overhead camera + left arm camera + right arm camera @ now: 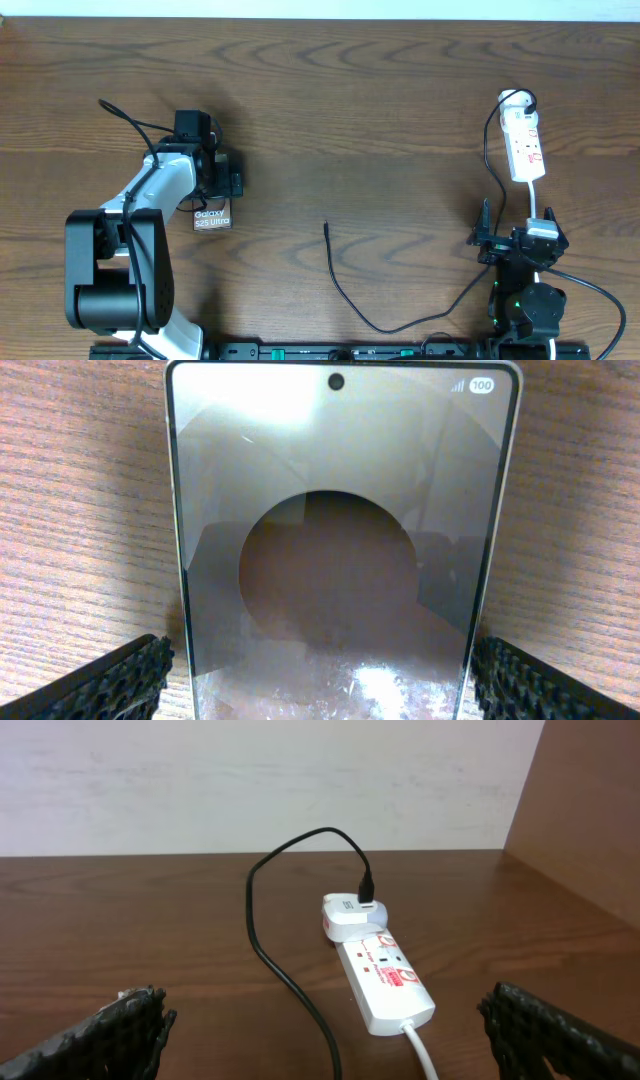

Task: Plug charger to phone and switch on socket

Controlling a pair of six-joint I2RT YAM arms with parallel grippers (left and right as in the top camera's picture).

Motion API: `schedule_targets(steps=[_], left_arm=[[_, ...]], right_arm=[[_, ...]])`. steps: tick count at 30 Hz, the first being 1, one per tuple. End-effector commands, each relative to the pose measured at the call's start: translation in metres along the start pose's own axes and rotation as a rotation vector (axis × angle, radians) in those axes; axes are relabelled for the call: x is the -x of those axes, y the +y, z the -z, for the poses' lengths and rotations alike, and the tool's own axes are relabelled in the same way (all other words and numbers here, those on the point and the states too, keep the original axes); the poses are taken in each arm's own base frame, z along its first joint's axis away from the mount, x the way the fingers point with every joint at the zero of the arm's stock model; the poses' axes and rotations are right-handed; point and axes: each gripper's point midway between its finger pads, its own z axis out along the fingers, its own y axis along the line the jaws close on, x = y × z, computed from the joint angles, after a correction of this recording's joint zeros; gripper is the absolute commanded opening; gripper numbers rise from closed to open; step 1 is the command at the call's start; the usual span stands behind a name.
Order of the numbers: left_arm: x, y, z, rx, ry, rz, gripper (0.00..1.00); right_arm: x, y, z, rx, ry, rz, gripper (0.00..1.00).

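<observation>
Left pincer (pixel 320 685) hung wide open, fingers (pixel 110 680) straddling the phone (pixel 340 540) toward the left edge of the bench (pixel 400 100). Charger (pixel 340 285) tip lay loose mid-bench. Socket (pixel 525 148) sat by the right edge, and the right pincer (pixel 320 1030) gaped open before it.

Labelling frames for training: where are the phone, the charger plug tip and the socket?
phone (pixel 340 550): left wrist view, middle of screen.
charger plug tip (pixel 326 227): overhead view, cable's free end.
socket (pixel 385 980): right wrist view, top face of the strip.
</observation>
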Motion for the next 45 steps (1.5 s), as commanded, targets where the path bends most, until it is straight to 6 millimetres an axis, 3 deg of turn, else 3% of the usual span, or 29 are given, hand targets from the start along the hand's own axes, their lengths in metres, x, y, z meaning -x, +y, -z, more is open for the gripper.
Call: schedule_targets(steps=[1,45], left_arm=[[-0.014,0.001,-0.011,0.004,0.051,-0.011,0.98],[-0.037,0.002,-0.019,0.004,0.110,-0.028,0.98]], right_arm=[[-0.001,0.003,0.000,0.010,0.001,0.009,0.99],[-0.001,0.003,0.000,0.011,0.001,0.009,0.99]])
